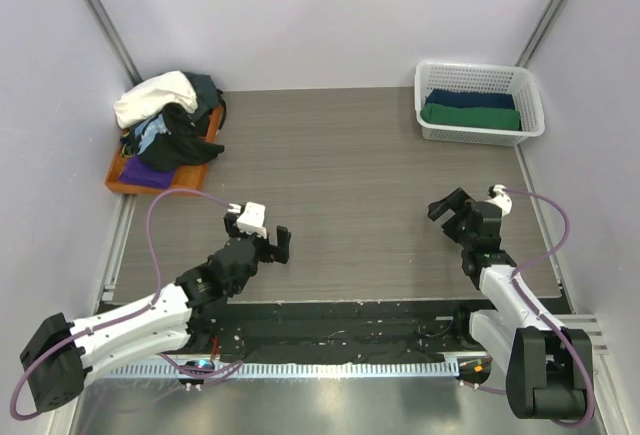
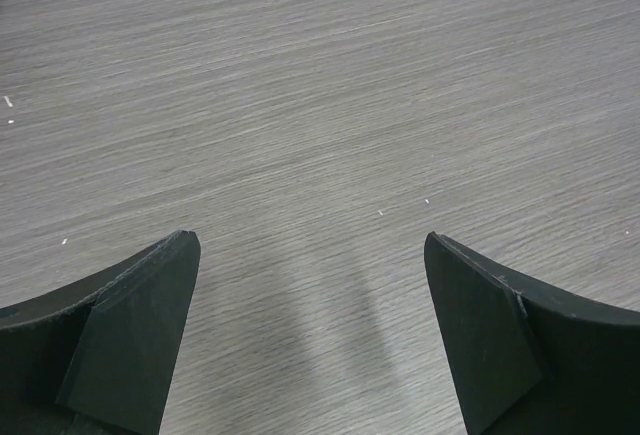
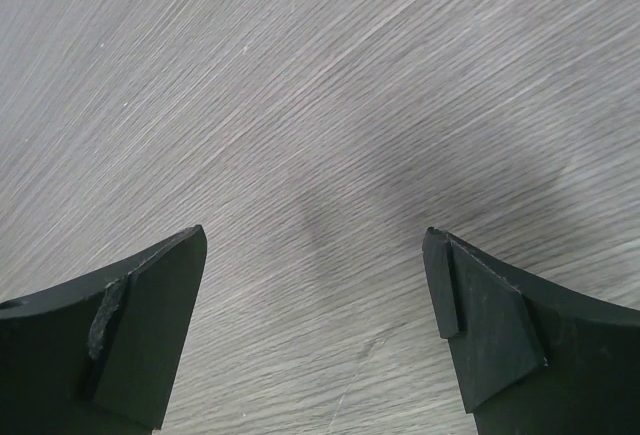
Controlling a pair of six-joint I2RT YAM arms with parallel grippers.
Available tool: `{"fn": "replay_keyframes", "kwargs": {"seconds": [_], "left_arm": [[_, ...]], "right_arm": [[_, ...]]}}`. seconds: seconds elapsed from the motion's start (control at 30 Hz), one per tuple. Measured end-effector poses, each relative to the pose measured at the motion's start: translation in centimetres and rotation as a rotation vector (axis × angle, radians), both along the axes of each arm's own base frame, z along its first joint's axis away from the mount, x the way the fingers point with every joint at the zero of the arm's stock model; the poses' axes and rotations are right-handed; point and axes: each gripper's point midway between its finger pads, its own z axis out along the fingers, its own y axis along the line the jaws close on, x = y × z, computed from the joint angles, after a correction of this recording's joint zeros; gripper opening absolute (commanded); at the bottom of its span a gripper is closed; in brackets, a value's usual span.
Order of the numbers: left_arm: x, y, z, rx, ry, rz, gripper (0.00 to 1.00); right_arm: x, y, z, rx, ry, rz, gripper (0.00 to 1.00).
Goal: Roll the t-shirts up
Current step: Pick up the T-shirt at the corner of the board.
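Left gripper (image 1: 272,247) hovers low over the bare table (image 1: 350,170), jaws spread wide, nothing between them. Its wrist view shows only wood grain in the gap (image 2: 310,255). Right gripper (image 1: 447,213) is the same: fingers well apart and empty, with plain tabletop under it (image 3: 315,245).

Pile of t-shirts (image 1: 168,125) sits at the far left corner, heaped on an orange tray (image 1: 122,181). A cream-white one is on top, with black, pale blue and purple cloth under and around it. The pile is loose and tangled, with no single shirt laid out. It is well apart from both grippers.

White lattice basket (image 1: 478,71) stands at the far right. Green and navy cloth (image 1: 470,115) lies compact inside, likely finished shirts, though I cannot tell if they are rolled or only folded.

Reading of the layout: stock on the left, done pieces on the right, and open table between as the rolling surface. Both arms wait over that middle ground with hands ready. The left arm is the nearer one to the pile, so it is probably the one to fetch the next shirt.

Watch for a pick dragging two shirts at once out of such a heap.
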Motion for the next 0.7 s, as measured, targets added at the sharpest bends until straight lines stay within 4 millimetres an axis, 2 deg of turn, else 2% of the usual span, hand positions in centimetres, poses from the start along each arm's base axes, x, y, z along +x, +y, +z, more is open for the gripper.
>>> {"fn": "replay_keyframes", "kwargs": {"seconds": [0.33,0.4,0.53,0.7], "left_arm": [[0.4,-0.2,-1.0,0.003,0.049,0.042,1.00],[0.9,-0.3,-0.6,-0.001,0.075,0.082,1.00],[3.9,0.7,3.2,-0.096,0.087,0.212,0.99],[10.2,5.1,9.4,-0.172,0.084,0.482,0.96]], "right_arm": [[0.0,-0.6,-0.1,-0.006,0.003,-0.038,1.00],[0.0,-0.6,0.2,-0.002,-0.007,-0.043,0.99],[0.1,-0.6,1.2,0.003,-0.051,-0.048,0.96],[-0.1,-0.7,1.6,0.005,-0.080,-0.056,0.95]]}}
